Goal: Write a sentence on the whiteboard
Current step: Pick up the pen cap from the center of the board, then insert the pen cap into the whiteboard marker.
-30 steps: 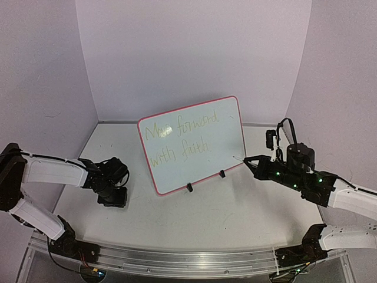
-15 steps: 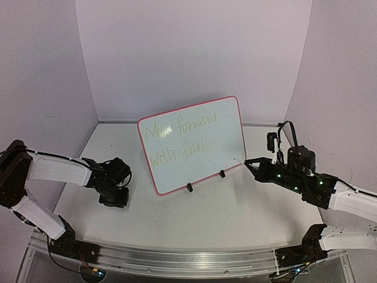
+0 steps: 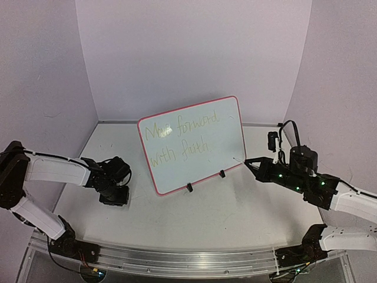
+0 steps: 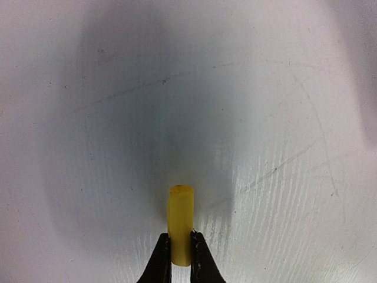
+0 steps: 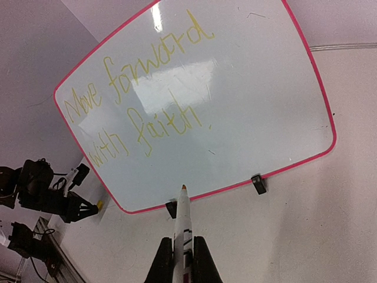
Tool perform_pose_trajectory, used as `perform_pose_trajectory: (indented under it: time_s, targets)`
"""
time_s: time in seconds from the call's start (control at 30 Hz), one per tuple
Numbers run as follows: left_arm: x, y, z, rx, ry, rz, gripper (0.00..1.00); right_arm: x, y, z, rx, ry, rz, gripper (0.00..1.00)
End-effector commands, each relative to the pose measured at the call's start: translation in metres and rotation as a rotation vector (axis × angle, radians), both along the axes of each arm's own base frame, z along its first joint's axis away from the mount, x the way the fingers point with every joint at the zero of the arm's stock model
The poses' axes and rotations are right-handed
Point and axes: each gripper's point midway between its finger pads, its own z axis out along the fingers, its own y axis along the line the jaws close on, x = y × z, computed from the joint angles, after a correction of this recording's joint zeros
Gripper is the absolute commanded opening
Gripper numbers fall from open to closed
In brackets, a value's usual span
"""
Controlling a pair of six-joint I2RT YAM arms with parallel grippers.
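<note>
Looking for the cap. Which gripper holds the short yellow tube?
The left gripper: its jaws pinch the short yellow tube; the right gripper holds the white marker instead.

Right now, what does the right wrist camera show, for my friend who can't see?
A pink-rimmed whiteboard shows the sentence "Move forward with faith" in yellow cursive. Below, the right end effector grips a white marker pointing up at it.

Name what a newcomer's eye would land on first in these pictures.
The whiteboard stands in the middle, red-rimmed, bearing the sentence "Move forward with faith" in yellow-green cursive. Just off its lower right edge, the right gripper has its jaws shut on a white marker, tip aimed at the board. Left of it, the left gripper pinches a short yellow cylinder.
</note>
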Motion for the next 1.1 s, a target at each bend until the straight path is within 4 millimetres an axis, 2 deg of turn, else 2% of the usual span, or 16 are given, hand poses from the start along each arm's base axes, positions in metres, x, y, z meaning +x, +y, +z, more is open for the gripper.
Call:
perform_pose_trajectory:
  time_s: [0.0, 0.13, 0.3, 0.43, 0.53, 0.6, 0.73, 0.9, 1.07]
  targets:
    - [0.007, -0.002, 0.031, -0.056, -0.088, 0.031, 0.00, -0.003, 0.000, 0.015, 0.010, -0.014, 0.017, 0.00]
    - [0.014, -0.002, 0.070, -0.086, -0.167, 0.031, 0.00, -0.002, 0.004, 0.017, -0.019, 0.013, 0.034, 0.00]
    - [0.021, -0.004, 0.140, -0.136, -0.301, -0.044, 0.00, -0.004, 0.018, 0.026, -0.049, 0.022, 0.124, 0.00]
    - [0.013, -0.013, 0.182, -0.170, -0.361, -0.210, 0.00, -0.010, 0.027, 0.043, -0.058, 0.016, 0.232, 0.00]
    - [0.003, -0.034, 0.207, -0.234, -0.382, -0.395, 0.00, -0.016, 0.032, 0.058, -0.045, 0.015, 0.310, 0.00]
    - [-0.008, -0.056, 0.219, -0.312, -0.369, -0.543, 0.00, -0.023, 0.039, 0.071, -0.023, 0.012, 0.379, 0.00]
    - [-0.016, -0.095, 0.244, -0.415, -0.387, -0.766, 0.00, -0.036, 0.056, 0.088, 0.021, 0.033, 0.518, 0.00]
    - [-0.018, -0.135, 0.265, -0.453, -0.468, -0.979, 0.00, -0.048, 0.075, 0.095, 0.079, 0.105, 0.652, 0.00]
    - [-0.020, -0.172, 0.260, -0.536, -0.511, -1.109, 0.00, -0.052, 0.092, 0.091, 0.129, 0.216, 0.759, 0.00]
